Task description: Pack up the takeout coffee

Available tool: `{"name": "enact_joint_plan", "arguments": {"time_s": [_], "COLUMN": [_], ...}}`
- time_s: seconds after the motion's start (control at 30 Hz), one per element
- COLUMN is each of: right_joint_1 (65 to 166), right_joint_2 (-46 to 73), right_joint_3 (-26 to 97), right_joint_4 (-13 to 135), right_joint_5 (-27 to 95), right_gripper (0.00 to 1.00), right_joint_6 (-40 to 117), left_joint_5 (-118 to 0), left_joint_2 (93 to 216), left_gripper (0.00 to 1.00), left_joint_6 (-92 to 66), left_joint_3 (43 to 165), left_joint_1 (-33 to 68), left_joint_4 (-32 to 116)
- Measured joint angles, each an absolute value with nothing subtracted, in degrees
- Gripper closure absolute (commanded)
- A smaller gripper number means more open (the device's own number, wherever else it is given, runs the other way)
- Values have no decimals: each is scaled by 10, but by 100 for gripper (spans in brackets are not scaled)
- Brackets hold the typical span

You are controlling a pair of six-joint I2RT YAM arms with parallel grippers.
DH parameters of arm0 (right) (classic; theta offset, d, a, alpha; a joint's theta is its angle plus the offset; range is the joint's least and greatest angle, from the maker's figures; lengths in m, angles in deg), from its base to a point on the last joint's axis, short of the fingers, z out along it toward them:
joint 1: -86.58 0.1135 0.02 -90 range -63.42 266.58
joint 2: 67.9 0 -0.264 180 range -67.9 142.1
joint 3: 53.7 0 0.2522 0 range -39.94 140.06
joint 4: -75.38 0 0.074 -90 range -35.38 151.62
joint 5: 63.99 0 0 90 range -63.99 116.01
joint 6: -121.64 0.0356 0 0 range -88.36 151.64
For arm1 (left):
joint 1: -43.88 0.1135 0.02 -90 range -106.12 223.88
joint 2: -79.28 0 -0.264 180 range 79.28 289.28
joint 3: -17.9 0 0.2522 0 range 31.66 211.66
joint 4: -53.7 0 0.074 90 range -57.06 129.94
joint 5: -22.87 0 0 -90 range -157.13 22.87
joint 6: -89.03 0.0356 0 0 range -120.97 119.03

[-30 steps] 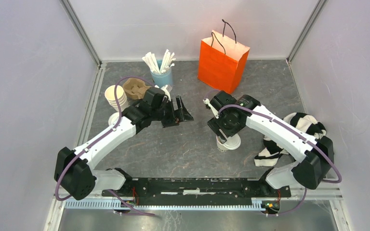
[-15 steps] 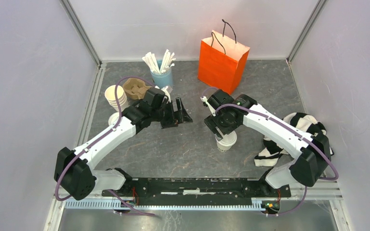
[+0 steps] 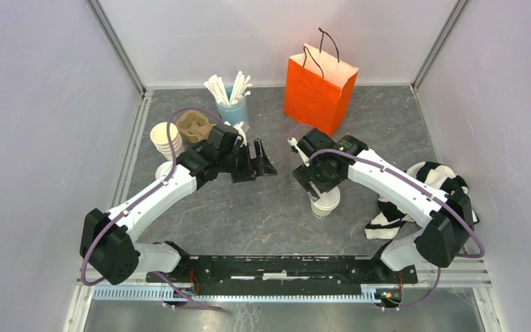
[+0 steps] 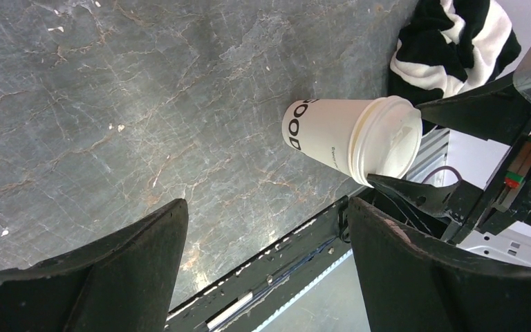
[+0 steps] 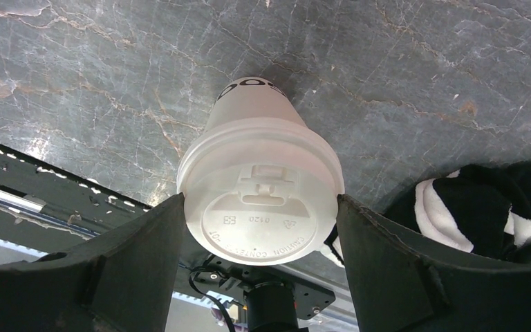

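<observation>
The takeout coffee (image 3: 325,203), a cream-white cup with a white lid and dark print, stands upright on the grey table at centre right. It also shows in the left wrist view (image 4: 332,131) and the right wrist view (image 5: 259,200). My right gripper (image 3: 322,191) comes down over it; in its own view (image 5: 259,202) both fingers press the lid's rim from either side. My left gripper (image 3: 258,163) is open and empty, left of the cup and apart from it, with only bare table between its fingers (image 4: 266,207).
An orange paper bag (image 3: 318,86) with black handles stands open at the back. A blue cup of white sticks (image 3: 233,104), a brown cup carrier (image 3: 195,126), stacked lidless cups (image 3: 164,138) and a loose lid (image 3: 163,169) sit back left. A striped cloth (image 3: 422,194) lies right.
My right gripper shifted slightly left and back around the cup over the last second, and the cup stayed in place. The left arm has hardly moved.
</observation>
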State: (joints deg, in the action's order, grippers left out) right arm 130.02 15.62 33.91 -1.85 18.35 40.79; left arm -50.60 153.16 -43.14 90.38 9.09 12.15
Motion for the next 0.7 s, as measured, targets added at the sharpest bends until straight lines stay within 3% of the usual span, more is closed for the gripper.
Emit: {"name": "enact_joint_plan", "arguments": {"time_s": [0.7], "right_joint_1": [1298], "right_joint_2": [156], "right_joint_3": [325], "right_joint_4": [-9], "right_joint_5": [180], "right_gripper": [14], "right_joint_6": [408], "left_joint_5": [-506], "left_joint_2": [1542], "left_gripper": [9], "left_joint_6": [-424], "left_joint_3": [919], "left_joint_1": [91], "left_joint_4": [117]}}
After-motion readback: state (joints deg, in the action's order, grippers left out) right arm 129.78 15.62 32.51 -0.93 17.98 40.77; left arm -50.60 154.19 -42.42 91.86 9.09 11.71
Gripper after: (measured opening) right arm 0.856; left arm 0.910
